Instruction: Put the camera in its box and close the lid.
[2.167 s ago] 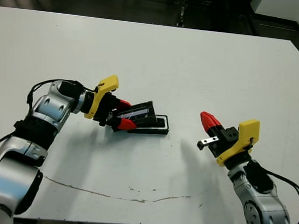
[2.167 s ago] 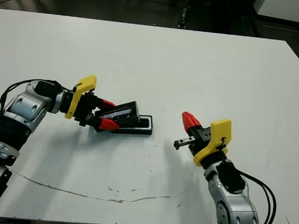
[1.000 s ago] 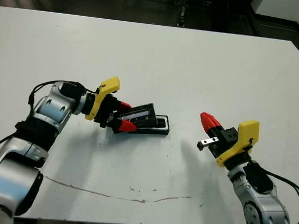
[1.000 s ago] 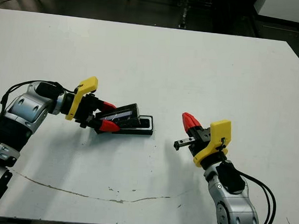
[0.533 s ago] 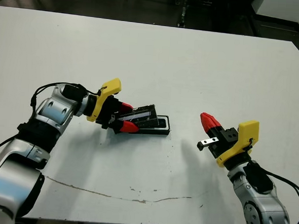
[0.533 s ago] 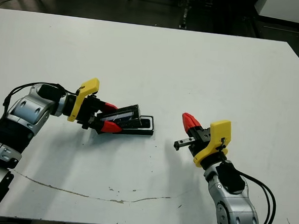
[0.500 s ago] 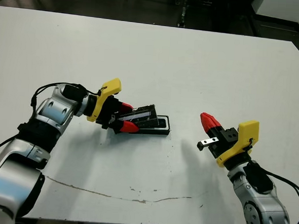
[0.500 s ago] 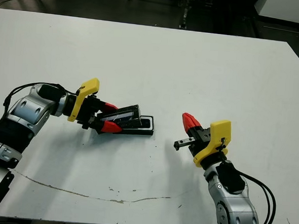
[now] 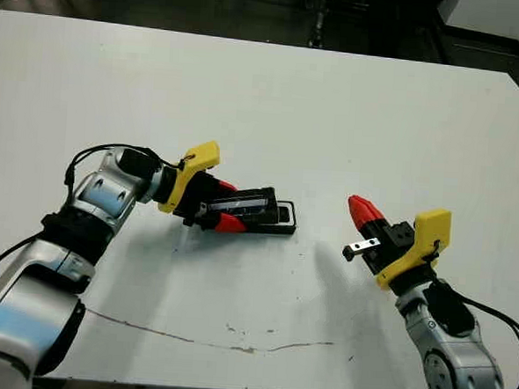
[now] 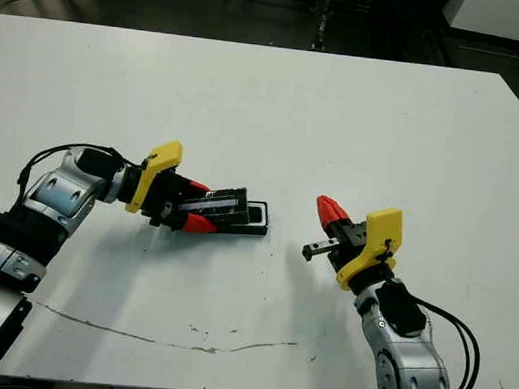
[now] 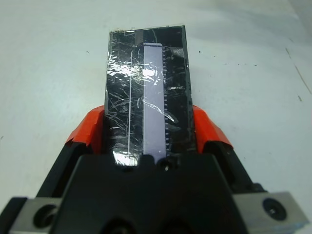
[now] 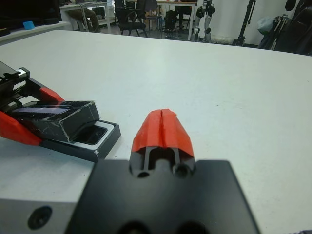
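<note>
The lid [image 9: 246, 203], a glossy black slab with crinkled reflections, is held across its width by my left gripper [image 9: 230, 205], which is shut on it. It lies low and nearly level over the left part of the box [image 9: 279, 230], a shallow black-rimmed tray. The box's right end [image 12: 105, 144] stays uncovered and shows a white lining around a dark patch. The camera is hidden from me. In the left wrist view the lid [image 11: 146, 97] fills the space between the red fingers [image 11: 90, 129]. My right gripper [image 9: 362, 210] hovers shut and holds nothing, to the right of the box.
A thin brown scuff line [image 9: 198, 338] runs across the white table [image 9: 335, 111] near its front edge. Chairs and stands [image 12: 170, 19] stand beyond the table's far side.
My left gripper has moved right and turned the lid from a slight slant to more nearly in line with the box. The right arm has not moved.
</note>
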Controlling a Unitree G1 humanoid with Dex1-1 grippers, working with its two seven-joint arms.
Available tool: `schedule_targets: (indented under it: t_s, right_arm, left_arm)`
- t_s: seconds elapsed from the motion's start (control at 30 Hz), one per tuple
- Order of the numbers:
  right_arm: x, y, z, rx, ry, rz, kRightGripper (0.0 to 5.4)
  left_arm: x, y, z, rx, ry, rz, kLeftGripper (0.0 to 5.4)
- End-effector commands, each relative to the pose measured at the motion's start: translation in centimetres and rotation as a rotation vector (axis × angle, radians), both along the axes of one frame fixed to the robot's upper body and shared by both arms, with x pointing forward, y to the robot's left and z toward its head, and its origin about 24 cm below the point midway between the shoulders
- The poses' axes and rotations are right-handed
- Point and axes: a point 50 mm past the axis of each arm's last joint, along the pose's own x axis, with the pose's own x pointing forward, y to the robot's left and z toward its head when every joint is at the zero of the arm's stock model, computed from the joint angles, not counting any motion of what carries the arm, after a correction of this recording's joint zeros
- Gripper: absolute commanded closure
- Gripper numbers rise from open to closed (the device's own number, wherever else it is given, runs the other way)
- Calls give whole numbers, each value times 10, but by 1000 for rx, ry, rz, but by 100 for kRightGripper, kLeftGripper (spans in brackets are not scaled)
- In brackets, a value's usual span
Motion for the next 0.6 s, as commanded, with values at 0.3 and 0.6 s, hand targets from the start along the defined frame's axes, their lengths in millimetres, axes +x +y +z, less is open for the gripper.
schedule_targets:
  t_s: [0.3,0.6]
  right_arm:
    - [1,-5,-1,5,12,-13,540]
    - [0,-6,0,-2,11,-19,540]
  left_arm:
    - [-19,-33,-37,12,99,-95,225]
    - [-18,-39,-38,25,91,-109,225]
